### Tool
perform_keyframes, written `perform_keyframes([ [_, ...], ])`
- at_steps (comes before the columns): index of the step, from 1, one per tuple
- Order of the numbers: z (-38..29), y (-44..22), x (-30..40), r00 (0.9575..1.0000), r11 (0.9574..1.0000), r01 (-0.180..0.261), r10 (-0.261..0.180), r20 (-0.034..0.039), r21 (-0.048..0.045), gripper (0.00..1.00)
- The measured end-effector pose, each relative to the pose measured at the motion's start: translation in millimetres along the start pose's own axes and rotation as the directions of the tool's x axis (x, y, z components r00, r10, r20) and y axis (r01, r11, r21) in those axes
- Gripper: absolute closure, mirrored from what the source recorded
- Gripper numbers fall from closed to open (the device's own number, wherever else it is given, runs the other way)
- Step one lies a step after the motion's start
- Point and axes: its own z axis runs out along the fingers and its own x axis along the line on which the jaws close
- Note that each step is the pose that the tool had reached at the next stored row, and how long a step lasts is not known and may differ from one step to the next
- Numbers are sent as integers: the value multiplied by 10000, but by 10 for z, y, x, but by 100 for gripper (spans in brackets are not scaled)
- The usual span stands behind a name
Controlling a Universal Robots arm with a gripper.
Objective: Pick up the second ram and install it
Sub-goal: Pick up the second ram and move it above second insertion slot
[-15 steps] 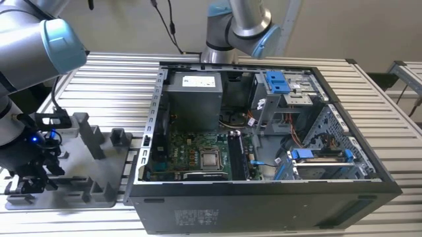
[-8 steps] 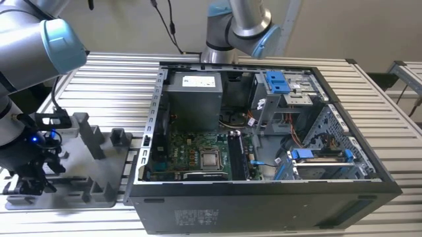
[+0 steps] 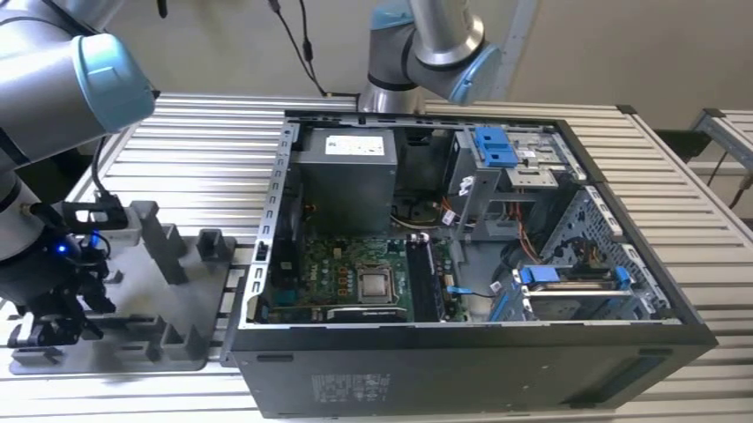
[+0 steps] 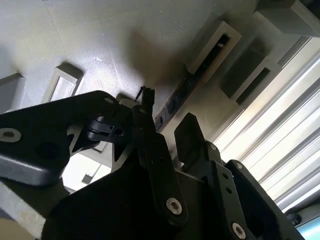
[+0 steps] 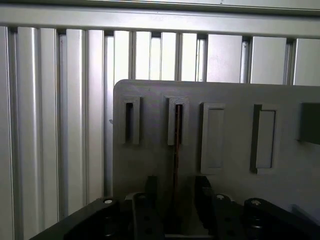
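The second ram (image 5: 176, 135) stands on edge in a slot of the grey fixture tray (image 5: 150, 100), a thin dark stick running toward me. In the second wrist view the ram (image 4: 175, 100) is a dark strip with chips lying along the tray (image 4: 100, 40). My gripper (image 5: 176, 187) straddles the near end of the stick, one black finger on each side, with a small gap showing on both sides. The same gripper (image 4: 167, 127) appears open in the second wrist view. In the exterior view my gripper (image 3: 53, 330) hangs low over the tray (image 3: 130, 344) at that view's left.
The open computer case (image 3: 471, 264) lies to the exterior view's right of the tray, with the motherboard (image 3: 353, 273), memory slots (image 3: 429, 282) and grey power-supply box (image 3: 344, 176) inside. Upright grey blocks (image 3: 159, 238) rise from the tray. A second arm (image 3: 424, 44) stands behind the case.
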Motion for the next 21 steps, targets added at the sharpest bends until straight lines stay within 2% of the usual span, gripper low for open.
perform_keyframes([
  [3, 0, 0, 0, 10000, 10000, 0, 0, 0, 0, 65],
  [4, 0, 0, 0, 10000, 10000, 0, 0, 0, 0, 71],
  [9, 0, 0, 1, 10000, 10000, 0, 0, 0, 0, 73],
  [10, 0, 0, 1, 10000, 10000, 0, 0, 0, 0, 81],
  [13, 0, 0, 1, 10000, 10000, 0, 0, -1, 0, 81],
  [16, 0, 0, 2, 10000, 10000, 0, 0, 0, 1, 86],
  [21, 0, 0, 3, 10000, 10000, -1, 1, 0, 1, 86],
])
